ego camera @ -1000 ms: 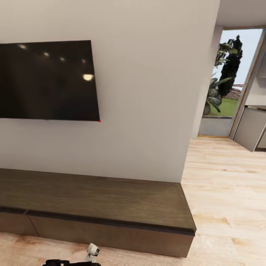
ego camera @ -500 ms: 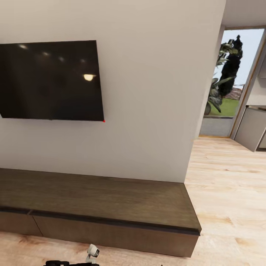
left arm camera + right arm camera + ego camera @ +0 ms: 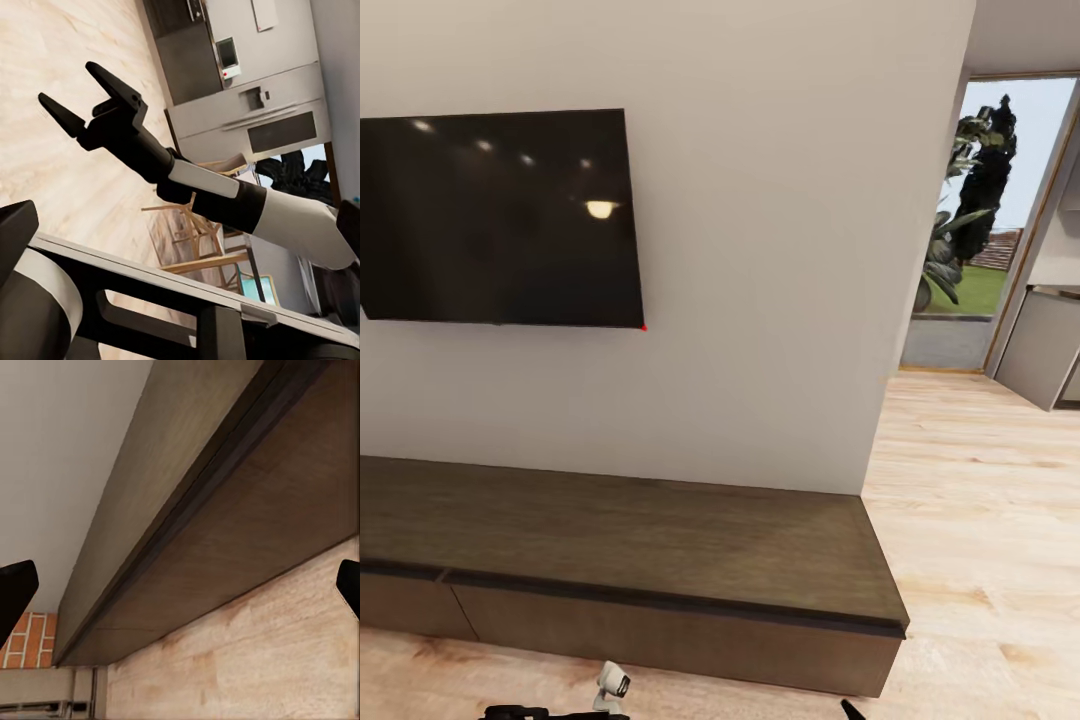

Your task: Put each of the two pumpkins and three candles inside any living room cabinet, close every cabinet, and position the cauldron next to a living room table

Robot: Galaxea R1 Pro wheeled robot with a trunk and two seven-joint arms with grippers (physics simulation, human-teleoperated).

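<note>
The long, low, dark brown cabinet (image 3: 630, 545) runs along the white wall in the head view, its flat fronts shut and its top bare. Its front and top edge (image 3: 247, 532) pass close before my right gripper (image 3: 180, 585), whose black fingertips (image 3: 15, 589) sit far apart at the picture's edges, open and empty. The left wrist view sees that same right gripper (image 3: 66, 82) open over the wood floor. My left gripper (image 3: 181, 229) is open too, with its fingertips (image 3: 15, 232) at the frame's edges. The pumpkins, candles and cauldron are out of view.
A black TV (image 3: 495, 215) hangs on the wall above the cabinet. Right of the wall's corner, light wood floor (image 3: 980, 500) leads to a doorway with a plant (image 3: 960, 220) and grey kitchen units (image 3: 1045, 345). A wooden chair (image 3: 199, 232) stands near the kitchen.
The head view has panned slightly, so the TV and the cabinet's end sit further right. A dark gripper tip has come into view at the bottom edge, right of centre.
</note>
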